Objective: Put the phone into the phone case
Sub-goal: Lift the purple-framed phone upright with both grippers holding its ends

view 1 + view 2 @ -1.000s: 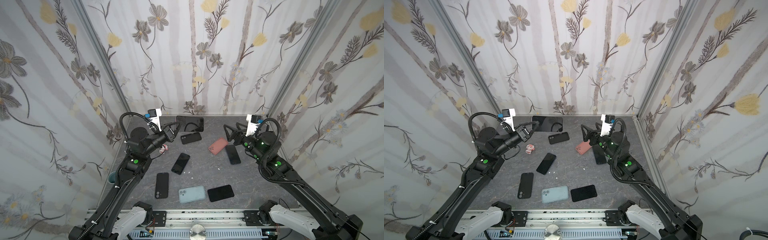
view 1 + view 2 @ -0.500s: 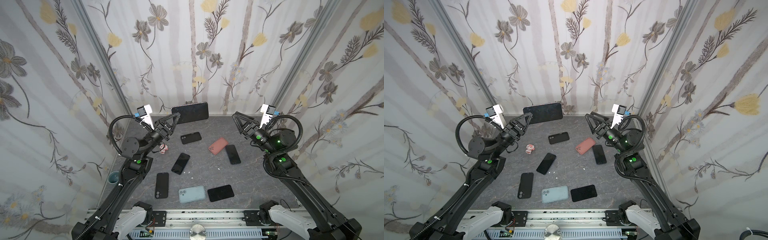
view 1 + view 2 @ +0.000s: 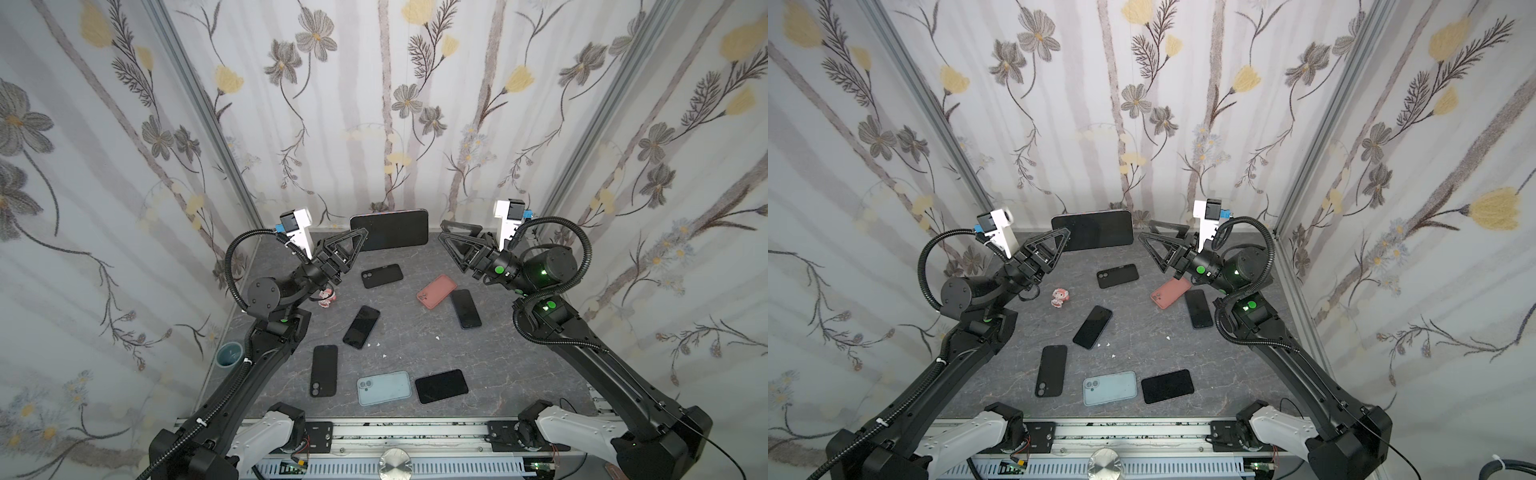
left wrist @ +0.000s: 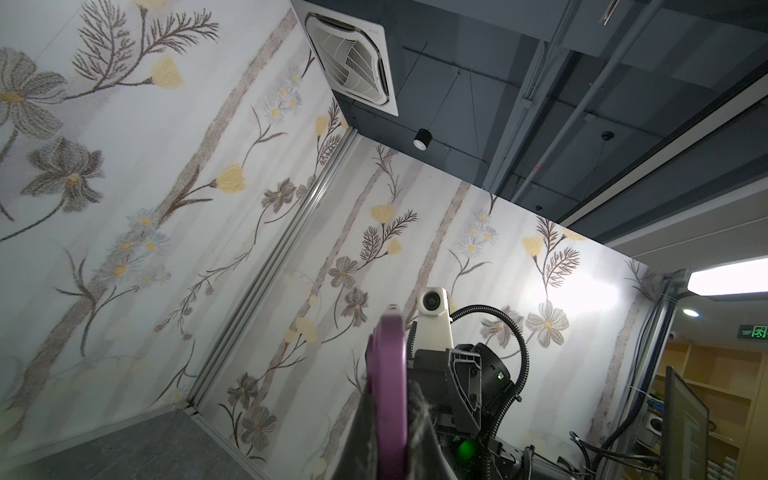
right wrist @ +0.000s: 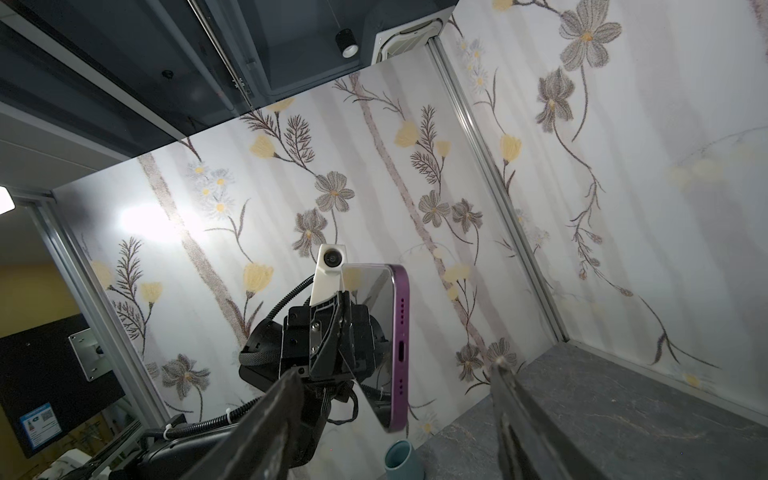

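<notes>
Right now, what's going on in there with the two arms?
The left gripper is shut on one end of a purple phone, holding it on edge in the air near the back wall. The right gripper is open and faces the phone's free end without touching it. The pink case lies on the table.

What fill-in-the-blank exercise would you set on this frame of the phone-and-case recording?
The phone held up by the left gripper has a ____ frame. The right gripper is ____ and holds nothing. The case lying on the table nearest the right gripper is ____. The small figurine stands on the ____ gripper's side of the table.
Missing words: purple; open; pink; left.
</notes>
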`<state>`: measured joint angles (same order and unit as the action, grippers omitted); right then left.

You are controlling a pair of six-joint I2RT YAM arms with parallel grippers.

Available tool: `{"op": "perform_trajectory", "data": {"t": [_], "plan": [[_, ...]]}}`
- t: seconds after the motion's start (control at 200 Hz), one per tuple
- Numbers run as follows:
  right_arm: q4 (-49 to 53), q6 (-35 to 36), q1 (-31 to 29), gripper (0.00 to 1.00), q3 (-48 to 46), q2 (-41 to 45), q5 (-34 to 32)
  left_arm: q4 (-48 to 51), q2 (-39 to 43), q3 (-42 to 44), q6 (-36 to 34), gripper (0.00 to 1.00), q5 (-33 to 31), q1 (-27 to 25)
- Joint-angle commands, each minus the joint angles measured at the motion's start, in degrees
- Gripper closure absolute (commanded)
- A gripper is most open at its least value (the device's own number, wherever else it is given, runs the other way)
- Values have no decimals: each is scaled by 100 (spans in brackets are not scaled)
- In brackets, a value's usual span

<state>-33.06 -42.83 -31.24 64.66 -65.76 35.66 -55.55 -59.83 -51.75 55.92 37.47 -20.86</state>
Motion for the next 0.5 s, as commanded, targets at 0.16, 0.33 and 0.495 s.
{"op": "perform_trajectory", "data": {"t": [0.16,0.33,0.495], "plan": [[-253,101,-131,41,433,-329,764,-554,7,-116,71,100,207,-35],[-256,68,-233,46,542,-434,1043,-591,-28,-152,88,100,280,-58],[-192,94,-297,61,615,-516,1131,-606,-50,-187,94,100,346,-82]]}}
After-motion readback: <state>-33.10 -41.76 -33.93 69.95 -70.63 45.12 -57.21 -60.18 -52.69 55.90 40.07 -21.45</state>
